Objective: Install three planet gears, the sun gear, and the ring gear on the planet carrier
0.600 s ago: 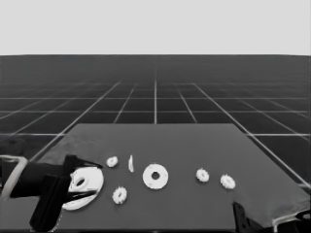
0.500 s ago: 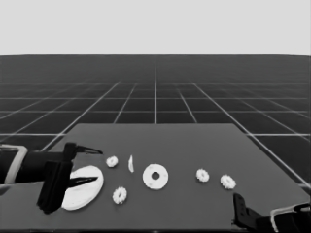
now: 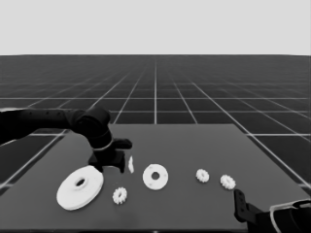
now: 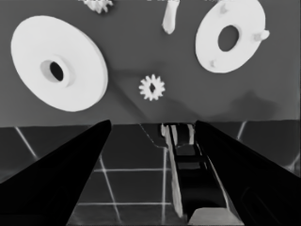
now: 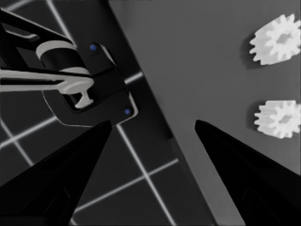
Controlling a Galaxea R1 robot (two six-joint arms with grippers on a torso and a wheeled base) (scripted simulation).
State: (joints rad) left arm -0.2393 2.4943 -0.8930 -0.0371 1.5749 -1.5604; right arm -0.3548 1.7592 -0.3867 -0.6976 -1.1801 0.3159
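The larger round part (image 3: 80, 187) (image 4: 59, 63), the ring gear, lies flat at the table's front left. To its right is the smaller round part (image 3: 155, 176) (image 4: 229, 35), the planet carrier. One planet gear (image 3: 119, 195) (image 4: 152, 87) sits between them near the front edge, and two more (image 3: 202, 175) (image 3: 227, 182) lie to the right. My left gripper (image 3: 109, 162) (image 4: 153, 123) hangs open just behind the larger round part, holding nothing. Another gear (image 4: 96, 4) shows at the left wrist view's edge. My right gripper (image 3: 243, 208) (image 5: 153, 123) is parked open at the front right corner.
A thin white piece (image 3: 130, 164) (image 4: 170, 19) stands right beside the left gripper, between it and the smaller round part. The right wrist view shows the two right-hand gears (image 5: 277, 44) (image 5: 281, 117) and dark machinery (image 5: 84, 89) past the table's edge.
The left arm has swung in from the table's left end, away from the front edge. Its gripper left the larger round part, which now lies uncovered. The right arm has moved slightly away from the front edge.
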